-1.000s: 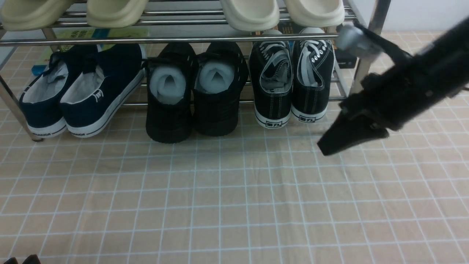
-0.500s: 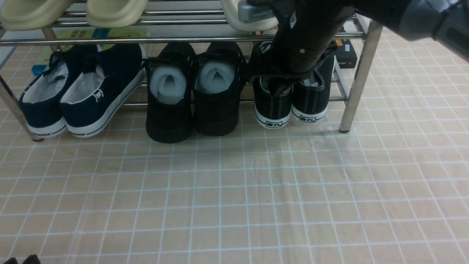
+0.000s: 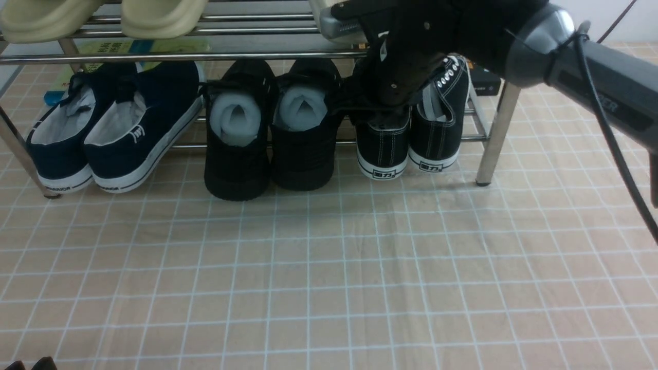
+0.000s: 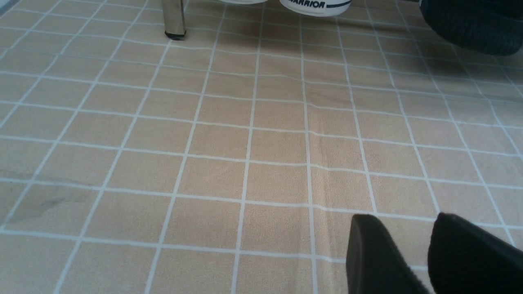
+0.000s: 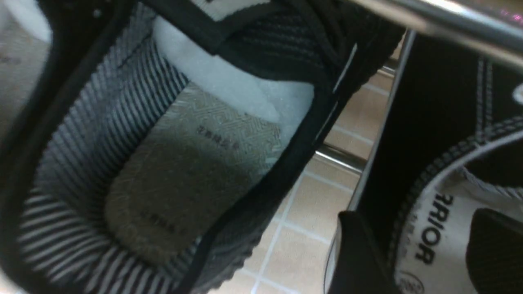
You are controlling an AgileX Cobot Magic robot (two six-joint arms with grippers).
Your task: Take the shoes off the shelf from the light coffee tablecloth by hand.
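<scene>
The shoes, a black canvas pair with white laces, stand at the right end of the shelf's (image 3: 494, 128) lower tier, heels toward me. The left one (image 3: 383, 151) is partly hidden by my right gripper (image 3: 383, 109), which reaches down into its opening; the right one (image 3: 434, 131) stands free. In the right wrist view the right gripper (image 5: 414, 214) is open, astride that shoe's side wall (image 5: 412, 179), with one finger outside and one over the insole. My left gripper (image 4: 402, 218) is open and empty, low over the light coffee tablecloth (image 3: 329, 267).
Navy slip-ons (image 3: 113, 133) and all-black shoes stuffed with foam (image 3: 272, 139) share the lower tier. The foam-stuffed shoe (image 5: 184, 163) lies close beside the right gripper. Beige slippers (image 3: 159, 15) sit on the upper tier, whose front bar (image 3: 205, 55) runs just above the shoes.
My right arm swung down from beside the shelf leg and to the left, onto the canvas pair. Its gripper went from shut to open, over the left shoe's side.
</scene>
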